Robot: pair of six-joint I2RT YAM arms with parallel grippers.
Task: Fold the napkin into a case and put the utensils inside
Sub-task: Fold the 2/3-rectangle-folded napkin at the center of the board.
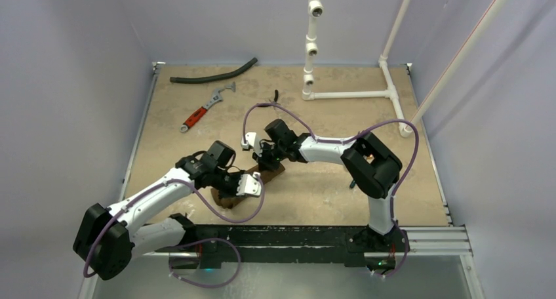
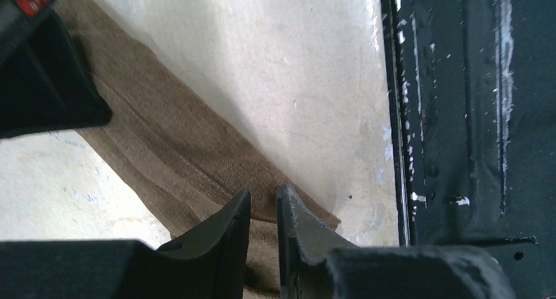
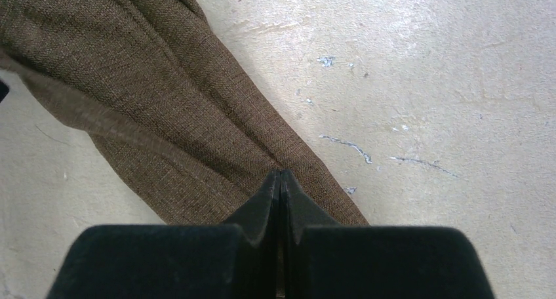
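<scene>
Tan tabletop (image 1: 328, 194): right gripper (image 3: 280, 178) pinched shut on the napkin (image 3: 144, 82); left gripper (image 2: 263, 204), at its opposite end, narrowly parted (hold unclear).

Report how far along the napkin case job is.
Partly done: the napkin is gathered into a narrow folded strip on the table. In hand: the right gripper is shut, pinching one end; the left gripper sits at the other end, jaws slightly apart, grip unclear. Left: finishing the case and loading the utensils; none shows in the napkin, and I can't make them out in any view.
</scene>
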